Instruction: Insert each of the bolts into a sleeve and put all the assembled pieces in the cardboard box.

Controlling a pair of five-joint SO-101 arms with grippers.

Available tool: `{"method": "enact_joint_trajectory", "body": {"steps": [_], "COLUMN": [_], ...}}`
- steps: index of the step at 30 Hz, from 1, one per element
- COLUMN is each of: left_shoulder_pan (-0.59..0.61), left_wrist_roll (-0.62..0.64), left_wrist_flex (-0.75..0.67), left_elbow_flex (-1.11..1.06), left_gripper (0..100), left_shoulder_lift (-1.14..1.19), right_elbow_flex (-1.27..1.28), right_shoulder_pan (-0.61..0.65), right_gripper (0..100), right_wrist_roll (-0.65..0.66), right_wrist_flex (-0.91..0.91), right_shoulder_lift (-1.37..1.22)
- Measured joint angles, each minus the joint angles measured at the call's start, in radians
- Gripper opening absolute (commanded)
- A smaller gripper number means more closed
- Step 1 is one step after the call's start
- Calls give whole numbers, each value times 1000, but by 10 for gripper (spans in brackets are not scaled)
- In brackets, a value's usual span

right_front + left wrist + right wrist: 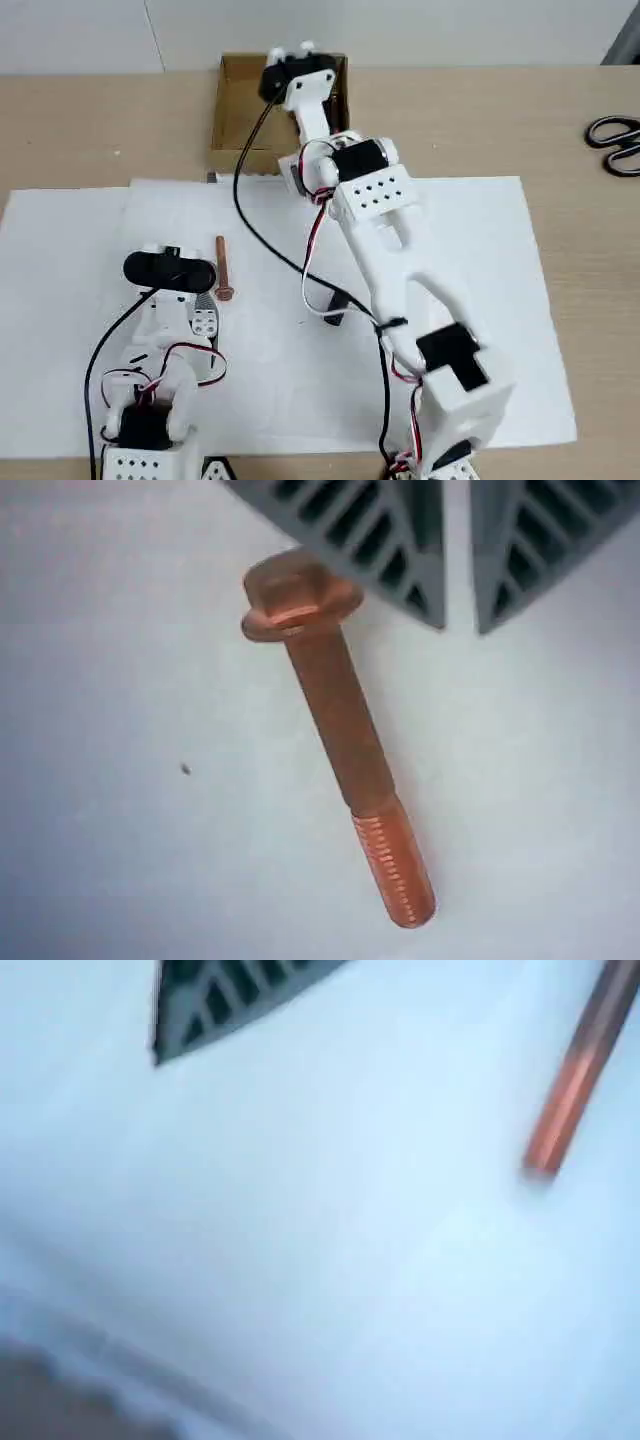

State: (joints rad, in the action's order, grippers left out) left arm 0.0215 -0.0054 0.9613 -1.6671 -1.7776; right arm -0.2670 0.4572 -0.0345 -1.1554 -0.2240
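Work seemed unfinished, for one bolt (335, 730), copper-coloured, flange-headed and threaded only near its tip, lay unsleeved on the white paper (480, 260) just beside the left gripper (460, 628), whose jaws stood almost closed on nothing (an arm hid much of the cardboard box (235, 110)).
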Motion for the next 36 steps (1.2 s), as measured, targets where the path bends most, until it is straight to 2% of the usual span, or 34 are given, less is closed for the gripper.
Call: {"method": "enact_joint_trajectory", "body": {"steps": [8,12,24,36], "left_shoulder_pan": [0,0,9,9], "left_wrist_roll": [0,0,18,28], "left_wrist_flex": [2,2,2,2], "left_elbow_flex": [0,0,0,0], "left_gripper": [6,6,6,6], "left_shoulder_lift": [0,0,0,0], "right_elbow_flex": [0,0,209,222], "right_shoulder_pan": [12,31,130,114], "right_gripper": [17,13,4,9], "right_wrist_roll": [-25,-175,-549,-575], "right_wrist_flex": [-334,-485,-512,-512], "right_shoulder_lift": [94,109,112,114]}}
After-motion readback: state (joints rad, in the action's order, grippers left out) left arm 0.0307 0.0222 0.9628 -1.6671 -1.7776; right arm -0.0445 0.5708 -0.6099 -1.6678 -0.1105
